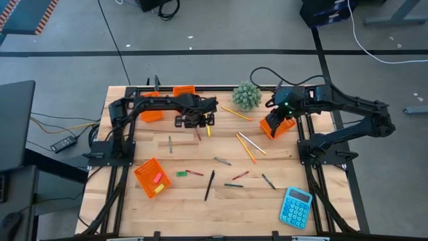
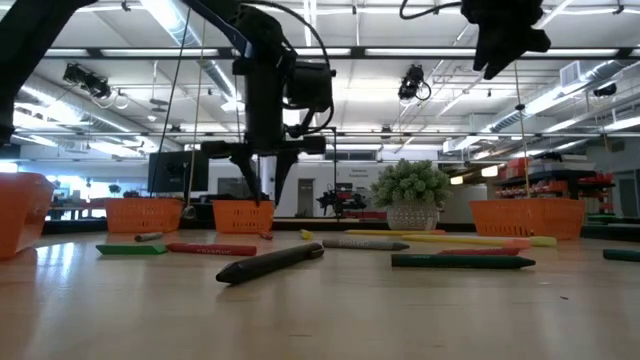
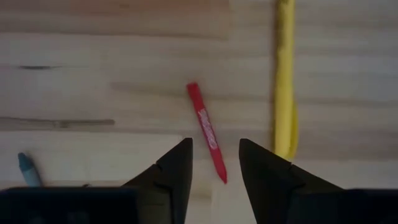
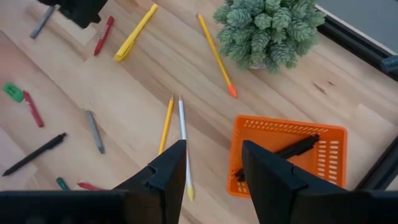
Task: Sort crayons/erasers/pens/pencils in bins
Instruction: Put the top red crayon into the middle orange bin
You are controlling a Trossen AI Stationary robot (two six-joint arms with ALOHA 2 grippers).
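My left gripper (image 1: 195, 123) is open and hovers over the table's far middle. Its fingers stand on either side of a red crayon (image 3: 206, 130) that lies flat on the wood. A yellow stick (image 3: 284, 81) lies next to the crayon. My right gripper (image 1: 283, 110) is open and empty above an orange bin (image 4: 289, 152) at the far right, which holds a black pen (image 4: 300, 147). A yellow pencil (image 4: 166, 124) and a whitish pencil (image 4: 183, 134) lie side by side near that bin. Two orange bins (image 1: 152, 109) (image 1: 184, 90) stand at the far left. A fourth bin (image 1: 152, 177) at the near left holds erasers.
A green plant (image 1: 247, 96) stands at the far middle, between the arms. A blue calculator (image 1: 295, 207) lies at the near right. Loose crayons, a green eraser (image 1: 180, 174) and a black pen (image 1: 209, 185) are scattered across the table's middle. An orange pencil (image 1: 236, 113) lies near the plant.
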